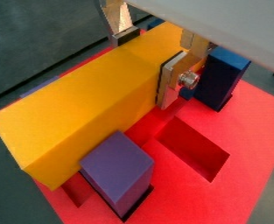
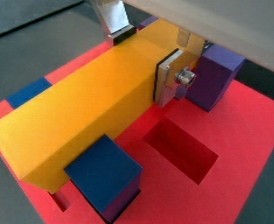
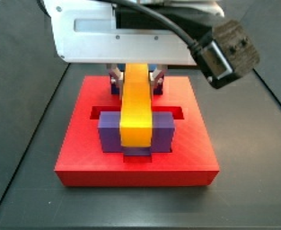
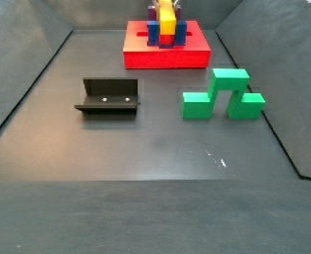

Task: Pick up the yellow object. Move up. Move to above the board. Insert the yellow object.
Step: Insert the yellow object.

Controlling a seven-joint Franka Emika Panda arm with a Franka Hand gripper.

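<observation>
The board point(image 3: 94, 157) sits at the table's far end, well apart from the green stepped block point(image 4: 225, 94) and the fixture point(image 4: 108, 96). The yellow object point(image 3: 136, 103) is held just above the board between purple posts point(image 3: 110, 135), and the gripper point(image 1: 151, 61) is clamped on its middle.

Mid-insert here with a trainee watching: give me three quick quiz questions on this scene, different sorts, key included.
1. True or false: the gripper is shut on the yellow object.
2. In a side view, the yellow object lies between which colour of posts nearest the camera? A) purple B) green C) black
3. Fill in: the green stepped block rests on the floor, ___ the board.

Key: 1 true; 2 A; 3 off
</observation>
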